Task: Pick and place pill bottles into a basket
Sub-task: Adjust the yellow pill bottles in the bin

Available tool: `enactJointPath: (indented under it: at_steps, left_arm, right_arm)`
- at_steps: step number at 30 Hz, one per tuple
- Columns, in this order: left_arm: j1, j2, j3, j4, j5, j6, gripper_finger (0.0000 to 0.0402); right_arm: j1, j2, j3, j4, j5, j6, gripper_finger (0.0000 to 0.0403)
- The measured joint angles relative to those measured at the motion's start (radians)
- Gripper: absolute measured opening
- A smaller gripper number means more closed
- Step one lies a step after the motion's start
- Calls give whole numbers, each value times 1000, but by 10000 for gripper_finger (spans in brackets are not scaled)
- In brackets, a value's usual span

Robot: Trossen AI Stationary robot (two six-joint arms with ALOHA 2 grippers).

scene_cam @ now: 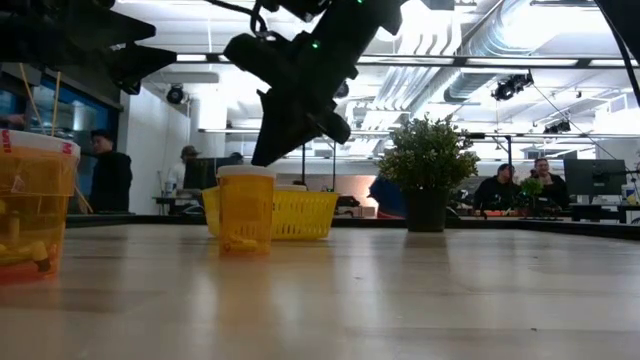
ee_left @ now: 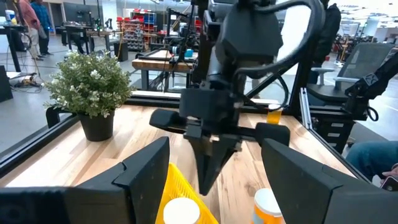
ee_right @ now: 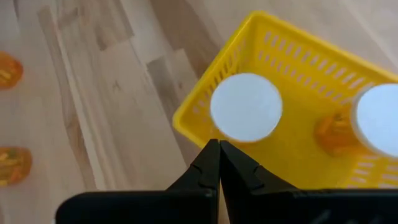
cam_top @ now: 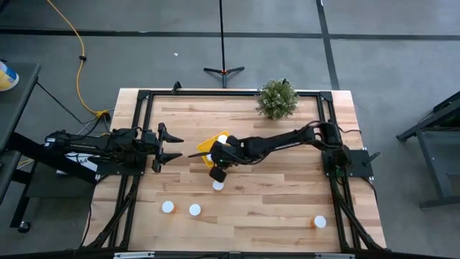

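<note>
From my station, the table carries one potted plant at its 1 o'clock corner, clear of the work.

The right arm reaches to table centre, so its claw hangs over the basket, beside a loose bottle. Its fingers are pressed together on nothing. I judge it is either lining up on that bottle or has nothing to carry. The left claw waits at 9 o'clock of the basket with its fingers spread wide, out of the other arm's path.

There is one yellow basket, sitting centrally where both arms can reach it.

I count six pill bottles from above:
- Two caps are inside the basket.
- One is the loose bottle beside the right claw.
- Two sit close together towards 7 o'clock.
- One stands alone at 5 o'clock.

The right wrist view shows two caps over the basket.
</note>
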State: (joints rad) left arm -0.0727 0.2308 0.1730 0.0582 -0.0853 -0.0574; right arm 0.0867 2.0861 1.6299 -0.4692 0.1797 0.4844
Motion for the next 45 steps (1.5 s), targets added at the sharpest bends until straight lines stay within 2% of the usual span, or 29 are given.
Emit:
enactJointPath:
  at_steps: [9, 16, 28, 45]
  left_arm:
    - [0, 0, 0, 0, 0, 0, 289]
    - [0, 0, 0, 0, 0, 0, 289]
    - [0, 0, 0, 0, 0, 0, 289]
    - [0, 0, 0, -1, -1, 0, 289]
  right_arm:
    - [11, 4, -1, 35, 26, 4, 0]
    - [13, 4, -3, 34, 75, 88, 0]
    - [33, 46, -5, 92, 83, 34, 0]
    - [26, 63, -4, 84, 104, 12, 0]
